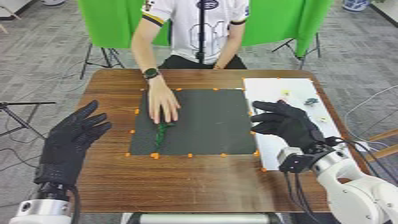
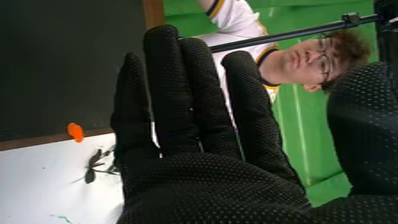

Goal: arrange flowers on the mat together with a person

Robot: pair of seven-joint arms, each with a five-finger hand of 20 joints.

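With fingers straight and empty, lower the right hand (image 1: 286, 123) softly, pinching the sprig (image 1: 311, 101) low; steer clear of the person's hand (image 1: 162, 102) at the green stem (image 1: 161, 136).

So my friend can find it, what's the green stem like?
On the brown table lies a dark mat. The green stem lies on its left part, one end at the person's hand. It's longer than the sprigs on the white sheet.

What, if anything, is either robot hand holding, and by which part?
Nothing: the left robot hand and right robot hand are both empty. The person's hand is at the far end of the green stem; whether it grips cannot be told.
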